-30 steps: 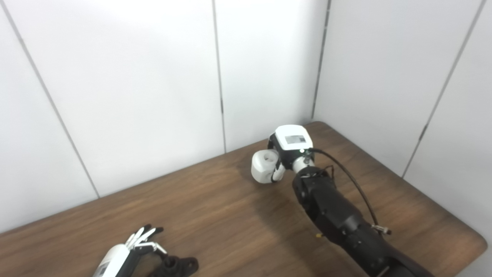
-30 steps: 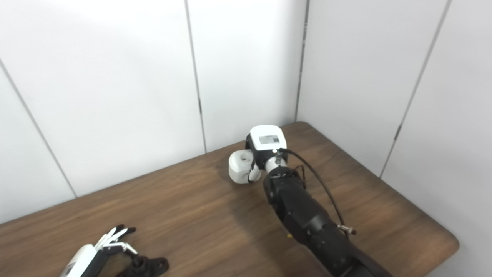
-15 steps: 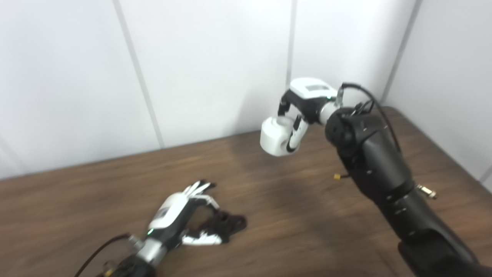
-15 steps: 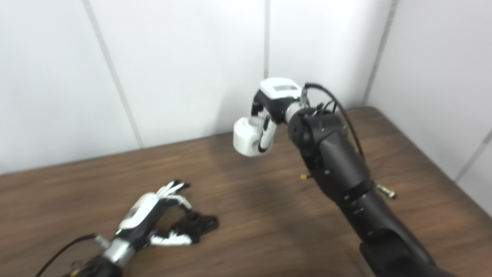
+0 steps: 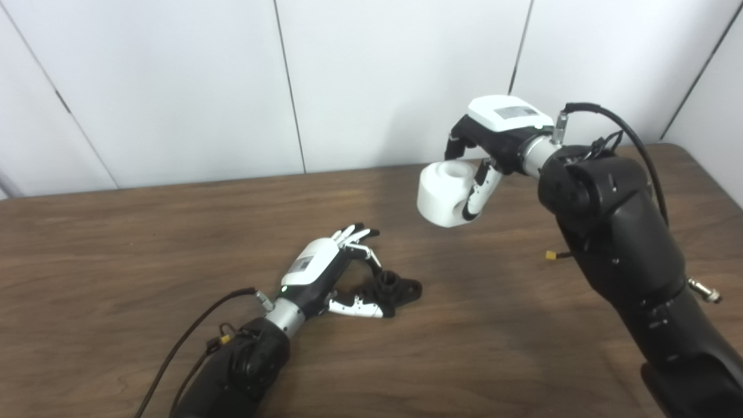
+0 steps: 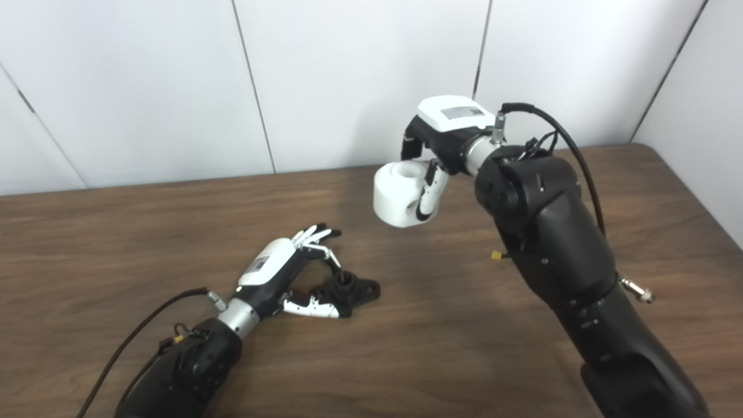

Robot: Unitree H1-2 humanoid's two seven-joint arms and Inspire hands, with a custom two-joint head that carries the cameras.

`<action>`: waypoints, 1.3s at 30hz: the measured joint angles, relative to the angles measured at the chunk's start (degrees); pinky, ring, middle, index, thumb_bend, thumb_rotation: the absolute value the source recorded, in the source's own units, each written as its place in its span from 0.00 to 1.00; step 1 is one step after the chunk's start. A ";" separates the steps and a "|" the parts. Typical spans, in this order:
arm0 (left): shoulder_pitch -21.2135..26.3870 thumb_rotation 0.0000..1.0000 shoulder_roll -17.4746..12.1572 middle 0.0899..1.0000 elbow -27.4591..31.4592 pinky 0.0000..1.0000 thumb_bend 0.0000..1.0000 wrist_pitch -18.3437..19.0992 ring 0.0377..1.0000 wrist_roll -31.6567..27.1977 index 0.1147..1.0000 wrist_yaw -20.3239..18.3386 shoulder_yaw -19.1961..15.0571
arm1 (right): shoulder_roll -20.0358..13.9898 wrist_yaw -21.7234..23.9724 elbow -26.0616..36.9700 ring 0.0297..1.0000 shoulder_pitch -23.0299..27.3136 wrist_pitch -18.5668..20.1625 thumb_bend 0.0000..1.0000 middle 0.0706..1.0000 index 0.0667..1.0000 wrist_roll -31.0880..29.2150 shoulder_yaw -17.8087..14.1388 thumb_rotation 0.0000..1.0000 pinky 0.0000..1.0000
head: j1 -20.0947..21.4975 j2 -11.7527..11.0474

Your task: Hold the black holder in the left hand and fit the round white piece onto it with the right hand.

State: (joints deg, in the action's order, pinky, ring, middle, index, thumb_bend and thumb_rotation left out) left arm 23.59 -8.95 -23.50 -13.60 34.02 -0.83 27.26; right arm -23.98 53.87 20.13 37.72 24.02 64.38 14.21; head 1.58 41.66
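Observation:
The black holder [image 5: 400, 288] lies on the brown table, a small flat part with a raised round post. My left hand [image 5: 322, 267] rests beside it on its left, index finger against its post and thumb at its near side, holding it between them. My right hand [image 5: 499, 130] is shut on the round white piece [image 5: 442, 194], a thick white cylinder with a hole in its top. It holds the piece in the air, up and to the right of the holder. The piece [image 6: 397, 194] and holder [image 6: 354, 288] also show in the right eye view.
The wooden table [image 5: 145, 232] runs across the view, with white wall panels [image 5: 174, 87] close behind it. Its right edge shows at the far right [image 6: 720, 232]. A black cable [image 5: 627, 128] loops over my right wrist.
The camera has swung left and down, bringing the left arm into view. My right hand has lifted the white piece off the table and carried it nearer the holder. The left hand stays by the holder.

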 measured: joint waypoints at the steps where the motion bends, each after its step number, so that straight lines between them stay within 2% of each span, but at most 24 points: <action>1: 0.03 0.06 0.07 0.92 0.00 1.00 0.52 0.11 1.00 0.02 0.42 0.04 0.06 | 0.27 -0.42 0.37 0.74 -0.46 -0.47 0.53 0.66 0.44 0.00 0.31 0.14 0.61 | 0.00 0.09; 10: 0.09 0.06 0.57 0.91 0.05 1.00 0.52 1.45 1.00 0.02 0.41 0.28 0.15 | 3.34 -9.25 1.36 0.75 -6.04 -6.53 0.53 0.66 0.44 0.22 1.35 0.14 0.68 | -0.44 0.44; 16: 0.11 0.06 0.58 0.92 0.01 1.00 0.52 1.52 1.00 0.02 0.41 0.47 0.27 | 4.95 -13.18 1.36 0.78 -8.11 -8.59 0.53 0.65 0.44 0.27 1.37 0.14 0.72 | -0.61 0.53; 24: 0.19 0.06 0.62 0.92 -0.03 1.00 0.52 1.60 1.00 0.02 0.41 0.49 0.42 | 6.41 -13.46 1.38 0.76 -9.74 -8.78 0.52 0.68 0.44 0.74 1.40 0.14 0.70 | -0.70 0.53; 39: 0.24 0.06 0.59 0.92 0.05 1.00 0.52 1.85 1.00 0.02 0.41 0.50 0.61 | 7.46 -13.42 3.08 0.75 -11.53 -9.32 0.53 0.66 0.44 1.04 1.82 0.14 0.70 | -0.88 1.58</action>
State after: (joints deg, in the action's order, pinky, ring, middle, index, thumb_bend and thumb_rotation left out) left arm 23.83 -8.36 -23.45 -11.75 34.04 -0.33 27.88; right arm -16.52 40.44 23.20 26.19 14.70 65.42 16.02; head 0.70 43.24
